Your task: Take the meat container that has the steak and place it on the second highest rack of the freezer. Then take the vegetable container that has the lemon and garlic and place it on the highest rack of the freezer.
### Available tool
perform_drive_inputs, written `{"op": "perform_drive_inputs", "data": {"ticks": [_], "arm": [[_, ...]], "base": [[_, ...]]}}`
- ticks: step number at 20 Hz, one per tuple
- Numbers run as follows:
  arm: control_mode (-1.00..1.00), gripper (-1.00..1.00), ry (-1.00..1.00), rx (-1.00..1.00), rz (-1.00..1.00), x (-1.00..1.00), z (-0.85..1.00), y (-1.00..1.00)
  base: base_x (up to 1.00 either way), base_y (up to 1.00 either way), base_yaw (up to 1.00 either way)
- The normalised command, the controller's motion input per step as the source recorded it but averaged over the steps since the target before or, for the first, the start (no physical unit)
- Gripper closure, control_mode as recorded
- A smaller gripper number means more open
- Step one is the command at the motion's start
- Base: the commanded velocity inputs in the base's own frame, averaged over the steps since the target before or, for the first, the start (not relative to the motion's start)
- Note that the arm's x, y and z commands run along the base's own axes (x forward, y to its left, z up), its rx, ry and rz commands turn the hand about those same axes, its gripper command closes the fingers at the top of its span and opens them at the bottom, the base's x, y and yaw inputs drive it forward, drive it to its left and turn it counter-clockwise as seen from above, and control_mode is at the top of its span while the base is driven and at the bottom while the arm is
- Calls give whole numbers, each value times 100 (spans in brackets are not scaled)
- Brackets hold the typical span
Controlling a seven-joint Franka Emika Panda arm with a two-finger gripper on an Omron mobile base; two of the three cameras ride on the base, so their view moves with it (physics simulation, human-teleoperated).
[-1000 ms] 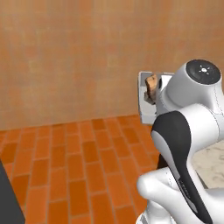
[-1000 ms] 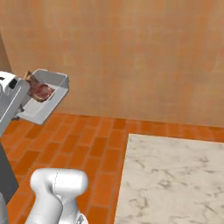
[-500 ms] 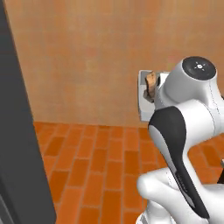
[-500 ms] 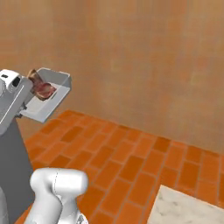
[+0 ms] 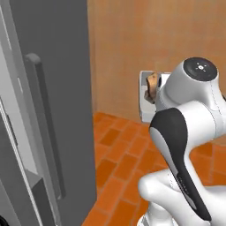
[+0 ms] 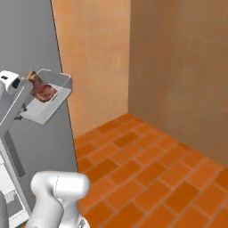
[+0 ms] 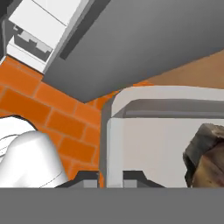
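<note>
Carrying the meat tray [image 6: 46, 98] high in the air, close beside the grey freezer [image 5: 53, 110]. Fingers [image 7: 89, 180] closed narrow on the tray's rim, one on each side of the wall. Steak [image 6: 41, 89] lying inside the tray, near one end. Tray tilted a little and held by one edge only, so may swing or slip out during the turn toward the shelves. Steak may slide to the low side. Tray corner very near the freezer door [image 6: 31, 40]; could strike it when entering.
</note>
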Motion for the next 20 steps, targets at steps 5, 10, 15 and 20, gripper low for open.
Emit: {"op": "perform_drive_inputs", "data": {"ticks": [5, 10, 15, 20], "arm": [[100, 100, 0, 0, 0, 0, 0, 0], [100, 100, 0, 0, 0, 0, 0, 0], [100, 100, 0, 0, 0, 0, 0, 0], [100, 100, 0, 0, 0, 0, 0, 0]], "base": [[0, -52, 60], [0, -48, 56], [0, -54, 57], [24, -65, 49]]}}
